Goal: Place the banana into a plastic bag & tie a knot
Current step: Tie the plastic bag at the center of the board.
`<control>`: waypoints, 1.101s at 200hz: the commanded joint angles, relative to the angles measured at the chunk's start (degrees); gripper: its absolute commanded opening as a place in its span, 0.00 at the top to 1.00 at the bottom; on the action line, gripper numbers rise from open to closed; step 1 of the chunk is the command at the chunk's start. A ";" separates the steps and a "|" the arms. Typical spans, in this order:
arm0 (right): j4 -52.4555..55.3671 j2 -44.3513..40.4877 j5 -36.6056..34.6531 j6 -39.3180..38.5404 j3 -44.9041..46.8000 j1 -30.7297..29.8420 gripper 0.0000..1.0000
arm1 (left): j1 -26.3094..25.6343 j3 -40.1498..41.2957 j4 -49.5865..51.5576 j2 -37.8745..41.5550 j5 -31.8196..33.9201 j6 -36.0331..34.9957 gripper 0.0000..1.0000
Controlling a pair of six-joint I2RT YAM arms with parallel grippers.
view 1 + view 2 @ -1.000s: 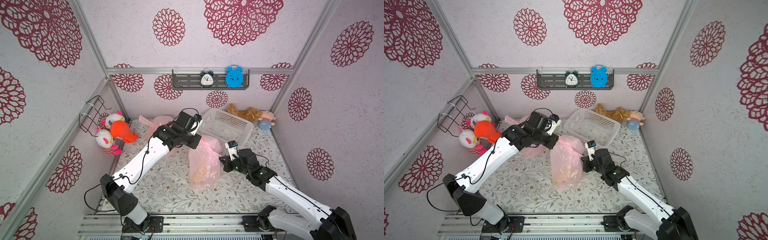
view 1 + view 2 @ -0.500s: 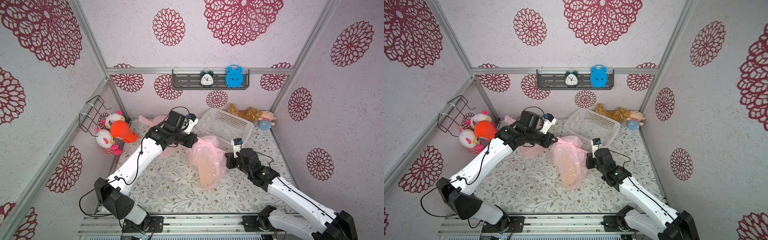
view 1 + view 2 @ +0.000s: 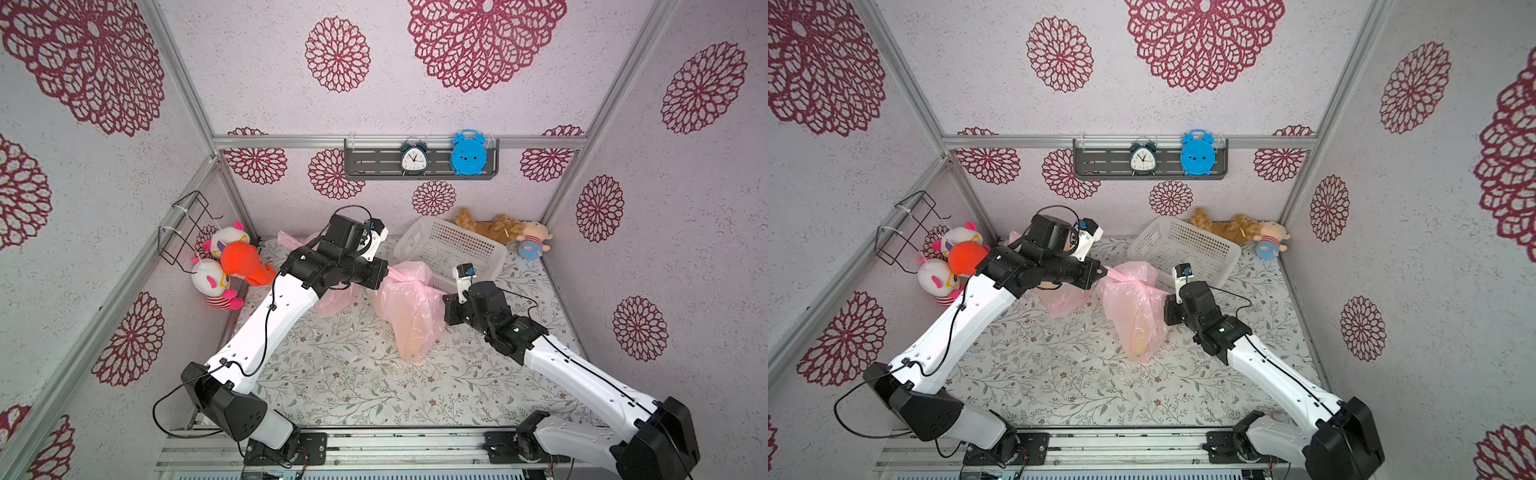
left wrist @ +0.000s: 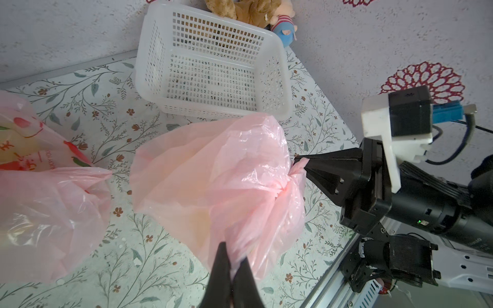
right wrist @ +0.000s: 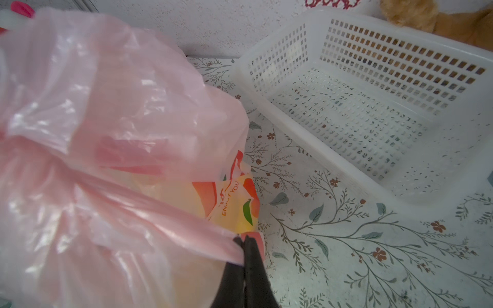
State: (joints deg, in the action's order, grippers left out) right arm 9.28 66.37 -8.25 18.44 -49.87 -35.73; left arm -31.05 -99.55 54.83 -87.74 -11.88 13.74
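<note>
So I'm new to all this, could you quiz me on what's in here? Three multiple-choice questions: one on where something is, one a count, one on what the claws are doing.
1. Where is the white basket?
A) in a wire rack on the side wall
B) held up by an arm
C) on the table at the back, in front of the brown plush

2. How many clocks stand on the wall shelf?
A) one
B) two
C) four

3. What are the left gripper and right gripper doing?
A) each shut on the pink bag
B) both hanging open
C) both pushing the basket

Answers:
1 C, it rests on the floral surface by the back wall.
2 B, a dark one and a blue one.
3 A, each wrist view shows closed fingers pinching pink plastic.
</note>
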 commanded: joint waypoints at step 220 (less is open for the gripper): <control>2.48 -8.89 5.97 3.82 9.09 23.64 1.00 | 23.39 8.83 -18.64 0.76 5.02 2.25 1.00</control>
State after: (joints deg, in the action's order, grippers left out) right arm 1.34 58.89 10.81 21.54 -38.98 -18.59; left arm -16.23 -89.95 44.38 -88.75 -18.63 13.85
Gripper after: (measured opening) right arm 0.051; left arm 0.045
